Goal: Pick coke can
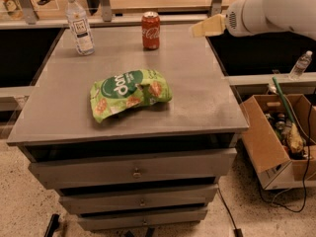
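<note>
Coke can [150, 30]: upright, far edge of the grey cabinet top [197, 98], roughly centre of that back edge, silver lid up, script facing camera. Nothing touching it.

My gripper [207, 26]: in the air to the can's right, about at can height, over the cabinet's back right corner, pointing toward the can. Near it, not in contact, a clear gap between. Spread or pressed together: cannot tell from this angle, it reads as 1 pale wedge. Holding nothing as far as I can see.

Around it: 1 clear water bottle [80, 23] with white cap, upright at the back left, well apart from the can. 1 green snack bag [129, 93] lying crumpled mid-top, nearer the camera than the can, not in my line of approach. Off the cabinet to the right, a cardboard box [269, 147] of clutter on the floor and a 2nd small bottle [300, 65] on a ledge.

Stage, my read: approach, grasp not yet started.

Risks:
- Coming in sideways, I could clip the can and tip or shove it left; it is light and narrow-based.
- The can sits near the back edge, so a push may send it against the rail behind.
- Closing too high catches the tapered rim and it slips out.
- Closing off-centre spins the round wall away.
</note>
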Controlling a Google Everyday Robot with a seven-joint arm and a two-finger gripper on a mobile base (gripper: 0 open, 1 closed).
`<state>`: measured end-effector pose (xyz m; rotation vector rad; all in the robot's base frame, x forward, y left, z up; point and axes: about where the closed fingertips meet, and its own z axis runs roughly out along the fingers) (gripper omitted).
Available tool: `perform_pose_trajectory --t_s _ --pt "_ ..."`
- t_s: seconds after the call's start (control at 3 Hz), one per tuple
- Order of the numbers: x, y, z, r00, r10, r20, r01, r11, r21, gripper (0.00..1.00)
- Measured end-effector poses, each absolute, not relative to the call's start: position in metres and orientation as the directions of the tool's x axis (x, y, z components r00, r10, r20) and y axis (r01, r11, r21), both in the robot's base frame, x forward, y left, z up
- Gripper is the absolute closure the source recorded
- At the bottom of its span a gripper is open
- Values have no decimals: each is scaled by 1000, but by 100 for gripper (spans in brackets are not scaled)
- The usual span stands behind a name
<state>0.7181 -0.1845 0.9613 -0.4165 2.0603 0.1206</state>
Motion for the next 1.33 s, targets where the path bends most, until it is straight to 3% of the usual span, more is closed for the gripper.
perform_pose_trajectory --t_s 0.67,1.33 --pt "748 -147 966 -384 -259 -886 -275 948 -157 0" --pt "751 -144 954 -393 -248 -886 -273 951 -145 0"
